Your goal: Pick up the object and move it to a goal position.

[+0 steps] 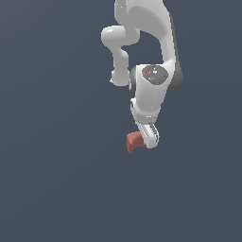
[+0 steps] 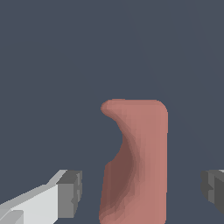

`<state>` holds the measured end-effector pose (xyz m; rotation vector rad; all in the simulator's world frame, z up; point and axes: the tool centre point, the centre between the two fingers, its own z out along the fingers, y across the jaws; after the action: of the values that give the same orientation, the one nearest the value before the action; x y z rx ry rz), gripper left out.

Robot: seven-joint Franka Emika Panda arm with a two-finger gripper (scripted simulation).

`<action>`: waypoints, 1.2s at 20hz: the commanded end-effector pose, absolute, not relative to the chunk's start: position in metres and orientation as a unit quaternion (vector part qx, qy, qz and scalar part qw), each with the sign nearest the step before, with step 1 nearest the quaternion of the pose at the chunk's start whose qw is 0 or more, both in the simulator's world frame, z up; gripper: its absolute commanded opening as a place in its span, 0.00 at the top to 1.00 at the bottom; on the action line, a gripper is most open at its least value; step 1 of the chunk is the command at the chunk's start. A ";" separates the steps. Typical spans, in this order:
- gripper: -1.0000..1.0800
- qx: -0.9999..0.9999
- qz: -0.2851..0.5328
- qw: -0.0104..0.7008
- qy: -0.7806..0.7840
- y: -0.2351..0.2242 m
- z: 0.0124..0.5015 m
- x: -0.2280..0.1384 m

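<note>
The object [image 2: 140, 162] is a reddish-brown chunky block with a curved notch in one side. In the wrist view it lies between my two grey fingertips, with a gap on either side of it. My gripper [image 2: 142, 190] is open and touches nothing. In the exterior view the object [image 1: 133, 142] shows just at the exterior view's left of my gripper [image 1: 146, 141], whose fingertips are hidden behind the white hand. The white arm comes down from the top of that view.
A plain dark blue-grey surface [image 1: 56, 179] fills both views. No other object, container or edge shows.
</note>
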<state>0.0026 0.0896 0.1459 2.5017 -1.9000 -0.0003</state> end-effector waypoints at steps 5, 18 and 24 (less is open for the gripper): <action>0.04 0.793 0.000 0.000 -0.609 0.091 0.145 0.003; 0.04 0.792 0.000 0.000 -0.611 0.090 0.098 0.002; 1.00 0.792 0.000 0.000 -0.611 0.091 0.096 0.002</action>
<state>0.0023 0.0904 0.0961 2.4867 -1.9191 0.0002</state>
